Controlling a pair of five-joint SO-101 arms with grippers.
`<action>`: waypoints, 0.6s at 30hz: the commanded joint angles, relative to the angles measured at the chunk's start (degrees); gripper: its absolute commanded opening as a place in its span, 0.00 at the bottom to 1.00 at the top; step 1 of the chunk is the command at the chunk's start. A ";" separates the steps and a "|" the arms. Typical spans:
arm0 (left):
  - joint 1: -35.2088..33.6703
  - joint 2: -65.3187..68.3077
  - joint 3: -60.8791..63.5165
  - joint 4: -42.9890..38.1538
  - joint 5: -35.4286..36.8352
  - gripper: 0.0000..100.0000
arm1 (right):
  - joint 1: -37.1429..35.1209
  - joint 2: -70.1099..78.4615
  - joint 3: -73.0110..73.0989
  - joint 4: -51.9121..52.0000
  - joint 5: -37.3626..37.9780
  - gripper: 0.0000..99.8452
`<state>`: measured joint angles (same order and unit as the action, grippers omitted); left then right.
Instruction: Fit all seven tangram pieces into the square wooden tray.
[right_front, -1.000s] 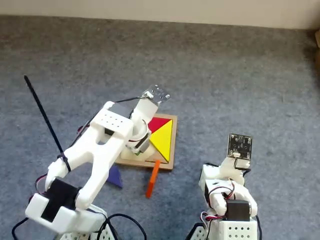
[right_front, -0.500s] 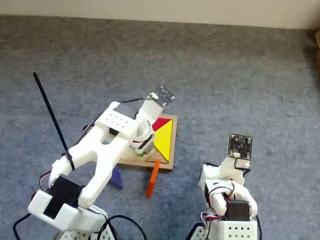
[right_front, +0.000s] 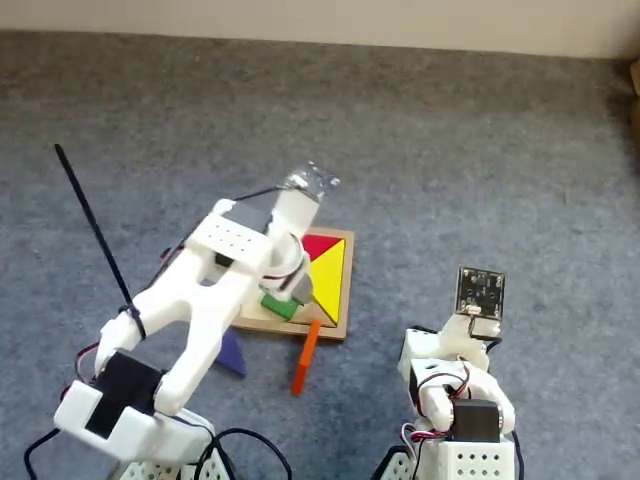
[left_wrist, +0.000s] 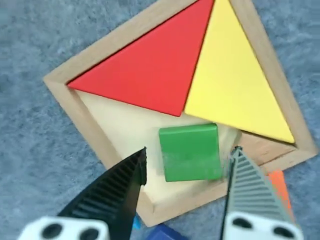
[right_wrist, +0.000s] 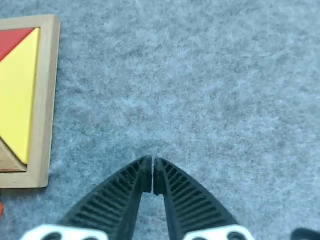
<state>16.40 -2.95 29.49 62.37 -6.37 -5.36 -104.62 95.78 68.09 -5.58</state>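
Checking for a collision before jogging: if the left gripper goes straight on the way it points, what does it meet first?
Most likely the green square, which lies in the wooden tray between the open fingers of the left gripper; depth is unclear.

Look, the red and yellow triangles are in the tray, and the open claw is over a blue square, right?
Almost. The square is green, not blue; the left wrist view shows it. The red triangle, yellow triangle, tray and open claw match.
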 joint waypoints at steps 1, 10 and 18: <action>-3.03 -4.44 -0.57 -0.70 0.18 0.23 | 0.57 -0.66 6.64 0.40 -0.44 0.02; -3.65 -4.53 6.55 -5.98 -3.87 0.23 | 0.57 -0.66 6.64 0.40 -0.44 0.02; -3.12 -4.35 8.75 -9.41 -3.87 0.23 | 0.57 -0.66 6.64 0.40 -0.44 0.02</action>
<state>13.23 -4.88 38.55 54.11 -9.71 -5.36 -104.62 95.78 68.09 -5.58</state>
